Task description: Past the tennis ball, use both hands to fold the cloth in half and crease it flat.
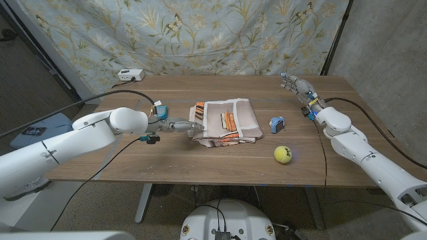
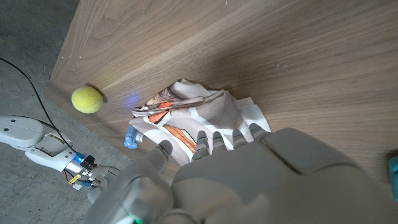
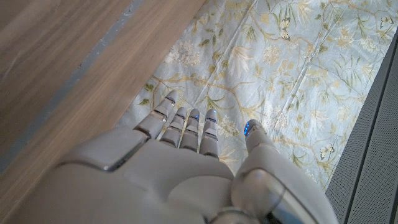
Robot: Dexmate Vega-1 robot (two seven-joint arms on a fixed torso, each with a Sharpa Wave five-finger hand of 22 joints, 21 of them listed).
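The cloth (image 1: 225, 121), pale with orange and brown print, lies bunched and partly folded at the table's middle; it also shows in the left wrist view (image 2: 205, 111). My left hand (image 1: 175, 125) reaches in from the left, its straight fingers (image 2: 217, 138) at the cloth's left edge with nothing gripped. The yellow tennis ball (image 1: 283, 154) sits nearer the front edge, to the right of the cloth, and appears again from the left wrist (image 2: 86, 98). My right hand (image 1: 297, 87) hovers over the far right of the table with fingers apart (image 3: 180, 168), holding nothing and well away from the cloth.
A small blue object (image 1: 277, 124) lies right of the cloth, behind the ball. A white box (image 1: 130, 75) sits at the far left edge of the table (image 1: 133, 160). A teal item (image 1: 161, 109) is beside my left wrist. A floral backdrop (image 1: 200, 33) hangs behind.
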